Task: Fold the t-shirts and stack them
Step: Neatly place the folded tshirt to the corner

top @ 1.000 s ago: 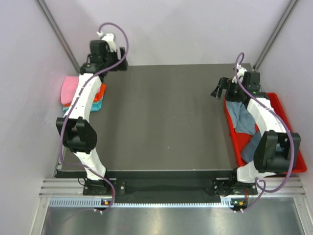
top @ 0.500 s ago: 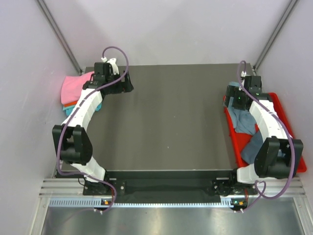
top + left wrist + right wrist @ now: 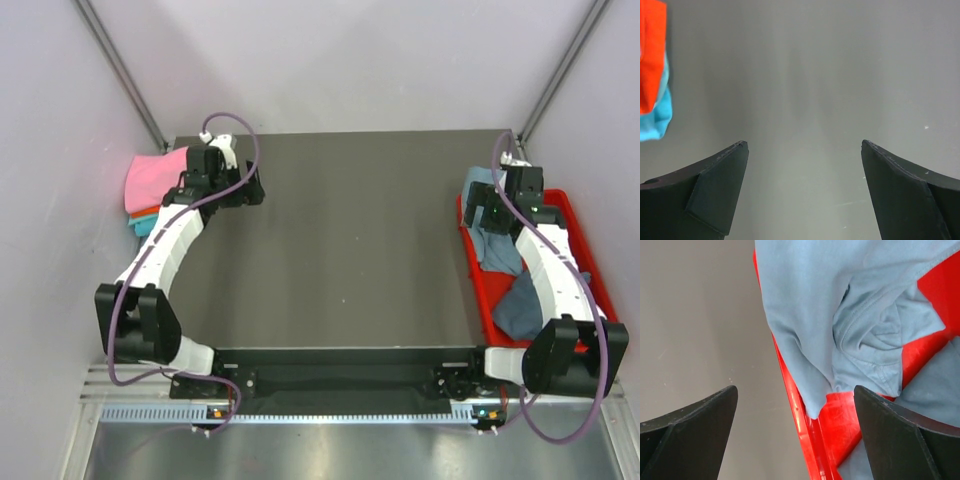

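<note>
Right gripper [image 3: 795,388] drew back and to the right; grey-blue t-shirt [image 3: 805,300] lies beyond spread jaws, seemingly untouched.

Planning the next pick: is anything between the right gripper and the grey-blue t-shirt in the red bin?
Nothing visible. The open right gripper looks down at a slant on the grey-blue t-shirt, which drapes over the table-side rim of the red bin; no other thing lies between.

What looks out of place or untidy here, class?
The grey-blue t-shirt lies crumpled in the red bin, and one edge spills over the rim toward the table. By comparison, the folded stack at the far left corner looks tidy.
</note>
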Robot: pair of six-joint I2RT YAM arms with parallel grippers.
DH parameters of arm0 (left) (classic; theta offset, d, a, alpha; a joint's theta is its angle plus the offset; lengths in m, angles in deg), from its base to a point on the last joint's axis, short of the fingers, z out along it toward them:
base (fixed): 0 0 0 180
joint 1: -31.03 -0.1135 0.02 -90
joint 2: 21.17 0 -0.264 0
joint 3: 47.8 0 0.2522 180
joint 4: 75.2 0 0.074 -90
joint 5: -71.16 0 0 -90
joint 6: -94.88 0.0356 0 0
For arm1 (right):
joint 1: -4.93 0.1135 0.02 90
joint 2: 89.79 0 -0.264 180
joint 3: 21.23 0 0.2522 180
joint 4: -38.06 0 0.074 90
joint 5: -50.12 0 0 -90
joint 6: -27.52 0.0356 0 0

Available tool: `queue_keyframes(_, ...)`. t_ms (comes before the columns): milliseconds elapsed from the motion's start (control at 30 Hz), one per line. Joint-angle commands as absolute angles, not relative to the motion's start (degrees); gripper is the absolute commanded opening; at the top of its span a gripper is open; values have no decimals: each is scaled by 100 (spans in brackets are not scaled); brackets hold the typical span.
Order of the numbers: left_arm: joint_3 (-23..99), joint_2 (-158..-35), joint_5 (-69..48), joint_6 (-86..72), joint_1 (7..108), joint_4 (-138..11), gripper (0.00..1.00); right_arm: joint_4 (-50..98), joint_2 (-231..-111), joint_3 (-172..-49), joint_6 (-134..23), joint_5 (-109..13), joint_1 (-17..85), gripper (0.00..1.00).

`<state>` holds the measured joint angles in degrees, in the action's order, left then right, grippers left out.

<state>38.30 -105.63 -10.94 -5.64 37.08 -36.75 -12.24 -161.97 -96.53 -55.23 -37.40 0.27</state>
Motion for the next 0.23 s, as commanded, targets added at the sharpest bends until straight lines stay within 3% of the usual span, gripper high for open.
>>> queue_keyframes(0,3488,-10150,-1418,-417,3640,-4026,99,-1209,-15967,-9642,-5475,-3715,-43,100)
queue_keyframes(200,3153,-9702,-1216,-444,3385,-3965,99,-1121,-15896,-9502,-5369,-3838,-43,99)
